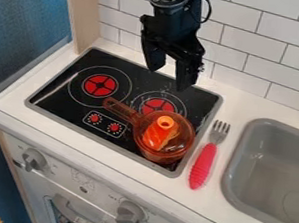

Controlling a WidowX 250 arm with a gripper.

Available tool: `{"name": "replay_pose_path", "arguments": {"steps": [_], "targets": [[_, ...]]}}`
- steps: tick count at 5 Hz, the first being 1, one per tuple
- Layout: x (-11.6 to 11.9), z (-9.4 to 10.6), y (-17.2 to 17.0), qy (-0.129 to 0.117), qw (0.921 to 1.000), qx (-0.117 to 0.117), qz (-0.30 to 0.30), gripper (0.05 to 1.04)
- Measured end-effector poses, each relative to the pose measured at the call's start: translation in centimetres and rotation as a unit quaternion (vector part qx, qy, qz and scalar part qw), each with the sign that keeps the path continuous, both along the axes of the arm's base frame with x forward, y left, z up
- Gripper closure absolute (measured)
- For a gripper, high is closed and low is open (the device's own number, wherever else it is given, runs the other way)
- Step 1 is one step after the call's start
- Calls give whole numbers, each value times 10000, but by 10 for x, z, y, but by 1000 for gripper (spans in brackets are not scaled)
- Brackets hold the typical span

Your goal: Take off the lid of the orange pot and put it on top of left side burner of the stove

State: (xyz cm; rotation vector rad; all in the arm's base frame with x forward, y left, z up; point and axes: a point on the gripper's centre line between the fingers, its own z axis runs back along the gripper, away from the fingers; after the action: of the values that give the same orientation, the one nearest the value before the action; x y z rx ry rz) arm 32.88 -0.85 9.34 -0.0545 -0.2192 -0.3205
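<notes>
My gripper (pixel 168 80) hangs open above the back edge of the stove (pixel 72 109), with nothing between its fingers. The transparent orange pot (pixel 168 155) stands at the stove's front right, partly over the right burner (pixel 158 106), its handle pointing to the upper left. On the pot sits a see-through lid (pixel 183 137) with an orange round knob; an orange item shows beneath it. My gripper is behind and above the pot, apart from it. The left burner (pixel 101 85) is bare, with a red centre and a white ring.
A fork with a red handle (pixel 202 167) lies on the counter right of the stove. Farther right is the grey sink (pixel 238 158). White wall tiles (pixel 243 43) rise behind the stove, and a wooden post (pixel 84 11) stands at its back left.
</notes>
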Motion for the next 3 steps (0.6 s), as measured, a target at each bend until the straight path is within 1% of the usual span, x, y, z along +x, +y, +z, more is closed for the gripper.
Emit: {"name": "replay_pose_path", "arguments": {"steps": [1,2,3], "targets": [[-4,-12,-2,196,9998,-12,22,84],[-16,-16,-26,293,9994,38,-189,84],[-16,-17,-28,268,9993,191,-156,84]]}}
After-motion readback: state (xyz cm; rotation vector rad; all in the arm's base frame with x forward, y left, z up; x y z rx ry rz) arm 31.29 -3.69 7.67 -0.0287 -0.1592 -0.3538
